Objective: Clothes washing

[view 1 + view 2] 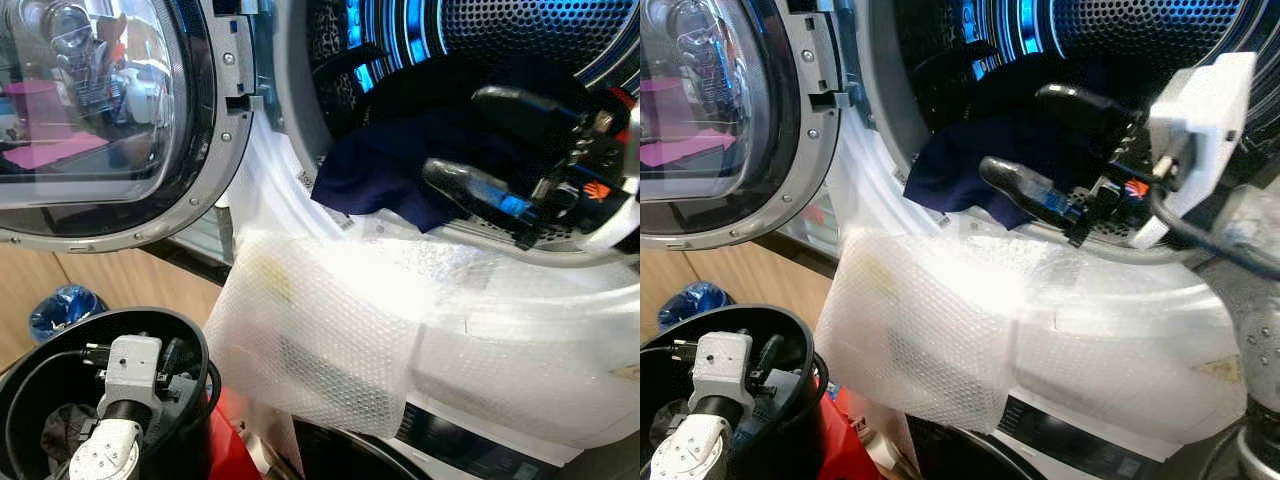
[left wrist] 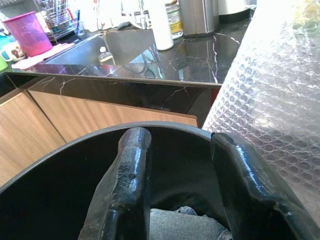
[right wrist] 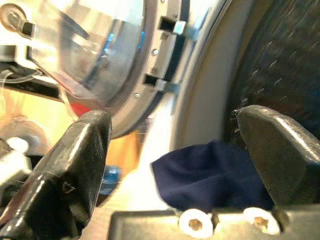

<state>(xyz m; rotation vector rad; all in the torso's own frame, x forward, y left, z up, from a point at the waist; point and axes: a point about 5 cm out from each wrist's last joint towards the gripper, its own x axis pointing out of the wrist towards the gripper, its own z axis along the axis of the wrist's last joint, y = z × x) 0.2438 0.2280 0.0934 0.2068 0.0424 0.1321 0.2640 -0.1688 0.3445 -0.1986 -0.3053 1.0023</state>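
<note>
The washing machine's drum glows blue, and its round glass door stands open to the left. A dark navy garment lies in the drum mouth, one corner hanging over the rim. My right gripper is open inside the mouth, just above the garment and holding nothing; the right wrist view shows the navy garment between and beyond the fingers. My left gripper is open, lowered into the black laundry basket at lower left, above a grey garment.
A bubble wrap sheet drapes over the machine's front below the drum. A blue bag lies on the floor by wooden cabinets. Something red sits beside the basket. A black counter with a pink tub stands behind.
</note>
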